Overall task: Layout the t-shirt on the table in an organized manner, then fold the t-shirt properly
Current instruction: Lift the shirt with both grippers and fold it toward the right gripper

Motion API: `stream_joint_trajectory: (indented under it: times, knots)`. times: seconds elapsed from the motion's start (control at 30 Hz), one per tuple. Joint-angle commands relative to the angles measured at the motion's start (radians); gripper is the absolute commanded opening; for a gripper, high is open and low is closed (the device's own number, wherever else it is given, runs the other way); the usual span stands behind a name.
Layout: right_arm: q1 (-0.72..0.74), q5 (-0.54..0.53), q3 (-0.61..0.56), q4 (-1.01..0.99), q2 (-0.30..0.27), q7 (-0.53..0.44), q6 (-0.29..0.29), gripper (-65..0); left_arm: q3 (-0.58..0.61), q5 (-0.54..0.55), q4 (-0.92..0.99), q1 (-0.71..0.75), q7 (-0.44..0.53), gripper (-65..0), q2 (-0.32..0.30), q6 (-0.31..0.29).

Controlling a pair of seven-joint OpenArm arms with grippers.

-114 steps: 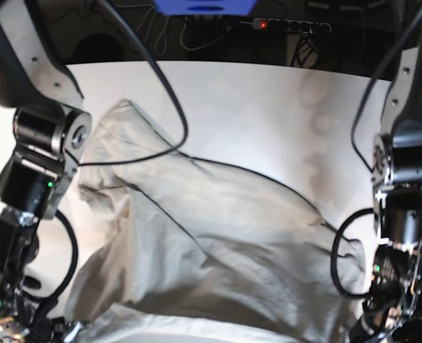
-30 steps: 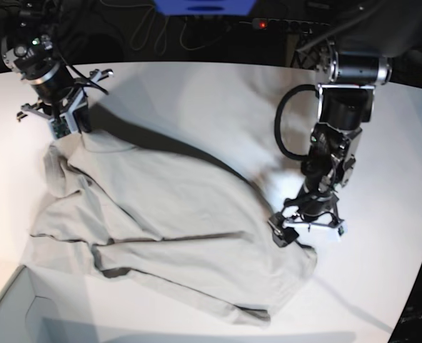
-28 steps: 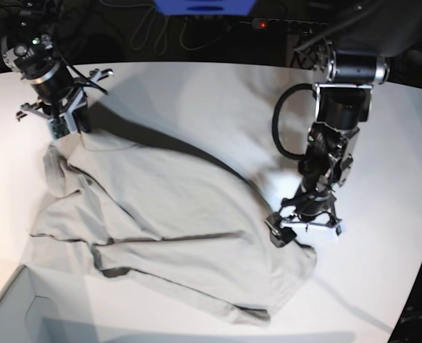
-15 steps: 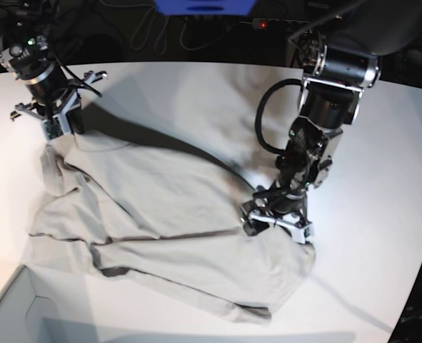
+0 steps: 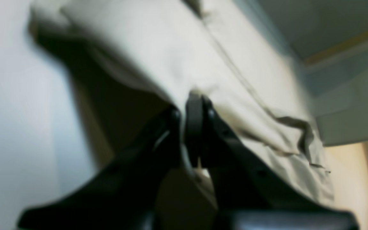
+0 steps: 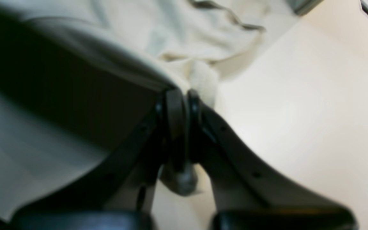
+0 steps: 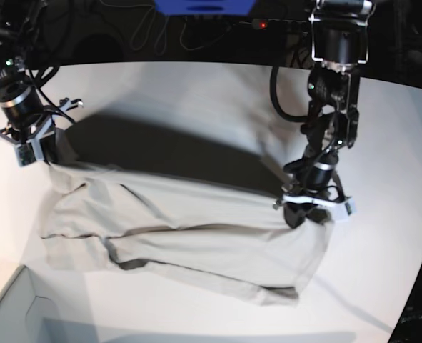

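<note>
The beige-grey t-shirt (image 7: 189, 229) hangs stretched between my two grippers just over the white table (image 7: 196, 93), casting a dark shadow behind it. Its lower part lies rumpled on the tabletop. On the base view's right, my left gripper (image 7: 300, 213) is shut on the cloth's upper edge. The left wrist view shows the black fingers (image 5: 200, 105) pinching a fold of the t-shirt (image 5: 171, 48). At the far left, my right gripper (image 7: 43, 153) is shut on the other upper corner. In the right wrist view its fingers (image 6: 174, 102) clamp the t-shirt (image 6: 171, 25).
A pale box corner (image 7: 11, 314) sits at the bottom left. Cables, a power strip (image 7: 289, 25) and a blue object (image 7: 203, 6) lie beyond the table's far edge. The table's curved edge (image 7: 410, 300) runs down the right side.
My left gripper has shut on the t-shirt's right edge and raised it. My right gripper has pulled its corner further left, so the cloth is now drawn out between them.
</note>
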State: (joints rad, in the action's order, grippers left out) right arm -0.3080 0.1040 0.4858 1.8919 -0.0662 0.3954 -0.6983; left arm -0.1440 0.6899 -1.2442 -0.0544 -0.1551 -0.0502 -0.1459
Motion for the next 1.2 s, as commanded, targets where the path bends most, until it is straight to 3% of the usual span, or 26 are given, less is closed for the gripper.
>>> stream_joint_trajectory:
  times: [0.0,0.07,0.23,0.33,0.57,0.67,0.8,0.87,1.0,1.17]
  knots:
    - [0.007,-0.005,0.018,0.025,-0.014,-0.023,0.000,-65.0,-0.019,0.003,-0.095,0.015,0.048,-64.8,-0.009,-0.010]
    - [0.005,-0.005,0.018,0.050,-0.027,-0.023,0.000,-65.0,-0.042,0.003,-0.231,0.090,0.048,-64.8,-0.009,-0.004]
    - [0.010,-0.007,-0.005,0.090,-0.027,-0.025,0.000,-65.0,-0.053,0.001,-0.429,0.193,0.048,-64.9,-0.044,0.119]
    - [0.045,-0.002,-0.037,0.087,-0.028,-0.026,0.000,-65.0,-0.050,0.001,-0.424,0.179,0.048,-64.9,-0.081,0.162]
    - [0.126,0.000,-0.066,0.080,-0.028,-0.019,0.000,-65.0,-0.007,0.001,-0.228,-0.002,0.047,-64.8,-0.153,0.164]
    - [0.178,0.000,-0.066,0.056,-0.028,-0.017,0.000,-65.0,0.088,0.001,-0.099,-0.117,0.047,-57.6,-0.205,0.165]
    - [0.237,0.001,-0.066,0.013,-0.039,-0.017,0.000,-65.0,0.255,0.012,0.102,-0.298,0.044,-37.6,-0.253,0.165]
    - [0.257,0.001,-0.066,-0.019,-0.050,-0.017,0.000,-65.0,0.307,0.014,0.168,-0.358,0.010,-31.0,-0.259,0.165]
    - [0.281,0.001,-0.066,-0.064,-0.053,-0.017,0.000,-65.0,0.275,0.014,0.148,-0.393,-0.074,-28.4,-0.256,0.165]
    - [0.281,0.001,-0.066,-0.070,-0.050,-0.017,0.000,-65.0,0.151,0.007,0.054,-0.275,-0.097,-28.4,-0.254,0.165]
